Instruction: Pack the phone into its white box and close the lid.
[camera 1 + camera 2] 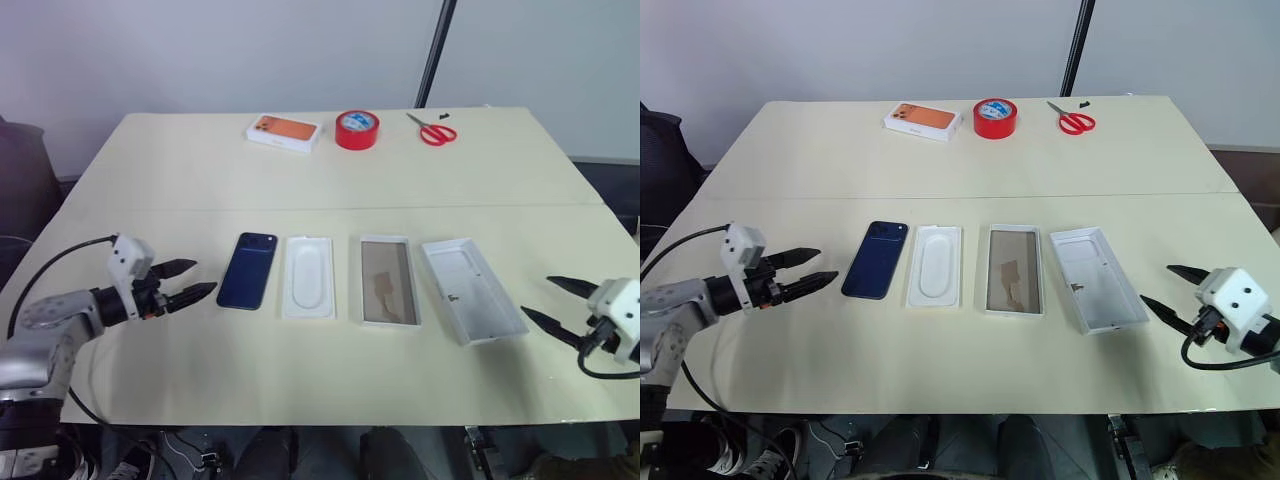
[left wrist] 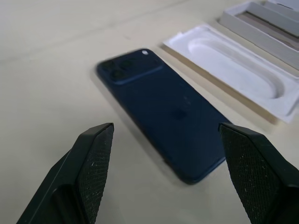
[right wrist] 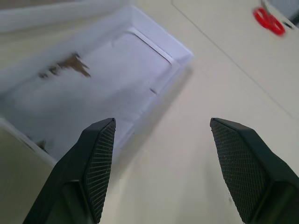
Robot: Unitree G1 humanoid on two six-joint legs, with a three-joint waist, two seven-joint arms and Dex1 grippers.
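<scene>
The phone (image 1: 248,270) is lying face down on the worktop (image 1: 330,180), with the white box (image 1: 388,281) and the lid (image 1: 472,290) sitting further right in the same row. The left hand (image 1: 192,282) is hovering spread open near the phone, and the right hand (image 1: 548,300) is moving spread open near the lid, both gripping nothing.

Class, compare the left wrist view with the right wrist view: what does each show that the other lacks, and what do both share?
Left wrist view alone: the phone lying back up on the table, with the flat white insert beyond it and the white box further on. Right wrist view alone: the lid lying hollow side up, and the red scissors far off. Shared: the beige table, and each arm's own two black fingers standing apart, holding nothing.
</scene>
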